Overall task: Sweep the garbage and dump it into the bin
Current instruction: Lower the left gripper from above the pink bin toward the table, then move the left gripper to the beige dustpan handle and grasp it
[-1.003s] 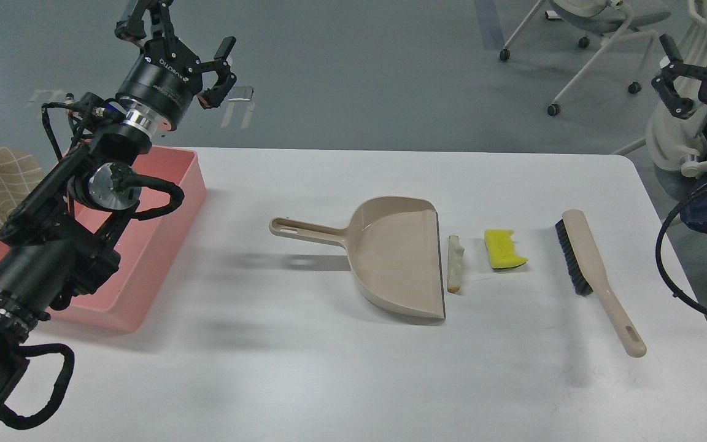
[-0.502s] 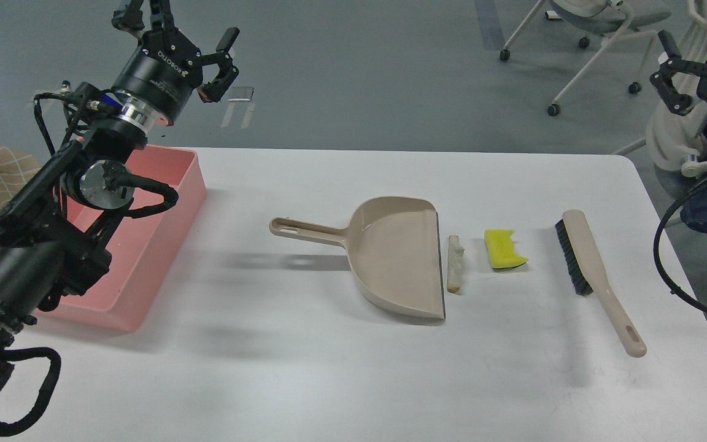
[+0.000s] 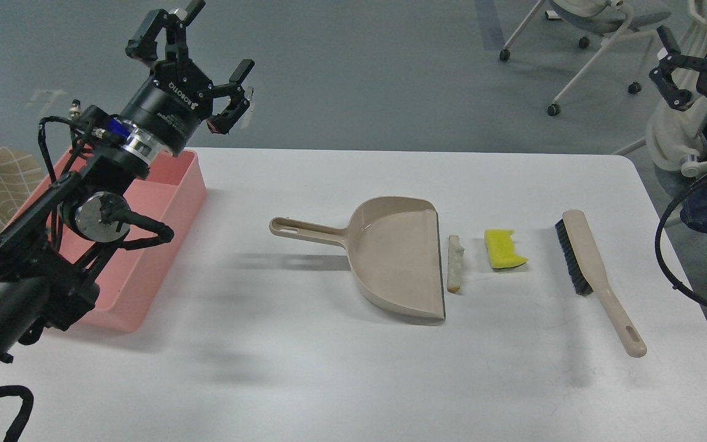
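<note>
- Left hand (image 3: 197, 61) spread, empty, raised above pink bin (image 3: 169, 202).
- Right hand (image 3: 672, 67) at frame edge; state unclear.
- Yellow sponge (image 3: 504, 250) and off-white strip (image 3: 455, 263) on surface (image 3: 329, 368), between dustpan (image 3: 390, 255) and brush (image 3: 593, 270).

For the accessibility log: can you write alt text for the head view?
On a white table, a beige dustpan, off-white strip, yellow sponge chunk and brush lie in a row, untouched. The left gripper hovers open above the pink bin.
</note>
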Available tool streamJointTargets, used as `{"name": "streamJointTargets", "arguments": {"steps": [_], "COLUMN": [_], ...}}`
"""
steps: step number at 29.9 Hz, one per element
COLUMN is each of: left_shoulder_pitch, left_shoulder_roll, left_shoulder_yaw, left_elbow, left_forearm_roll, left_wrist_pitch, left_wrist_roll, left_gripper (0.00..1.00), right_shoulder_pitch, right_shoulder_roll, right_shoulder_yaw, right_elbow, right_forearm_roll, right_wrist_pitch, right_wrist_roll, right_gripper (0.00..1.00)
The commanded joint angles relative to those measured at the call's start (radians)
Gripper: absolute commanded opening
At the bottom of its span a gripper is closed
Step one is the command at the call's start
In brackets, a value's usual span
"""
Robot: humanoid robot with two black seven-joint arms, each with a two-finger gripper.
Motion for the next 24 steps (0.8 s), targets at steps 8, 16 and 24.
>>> {"name": "streamJointTargets", "arguments": {"steps": [8,16,24], "left_shoulder_pitch": [0.246,0.374,0.443], "left_shoulder_roll": [0.074,0.089,0.054], "left_shoulder_yaw": [0.011,0.010,0.014], "left_elbow": [-0.224,-0.284,-0.334], "left_forearm_roll": [0.017,0.085,0.324], "left_wrist_pitch": [0.054,0.074,0.165], "left_wrist_roll": [-0.008,-0.011,-0.012], "left_gripper": [0.98,0.97,0.88], "right_shoulder_pitch": [-0.009,-0.006,-0.010], "right_shoulder_roll": [0.003,0.005,0.009], "right_shoulder_yaw": [-0.001,0.001,0.001], "right_elbow": [0.005,0.002,0.001], "right_forearm_roll": [0.000,0.000,0.000], "right_wrist_pitch": [0.000,0.000,0.000], "right_wrist_roll": [0.002,0.003,0.005], "right_gripper": [1.00,1.00,1.00]}}
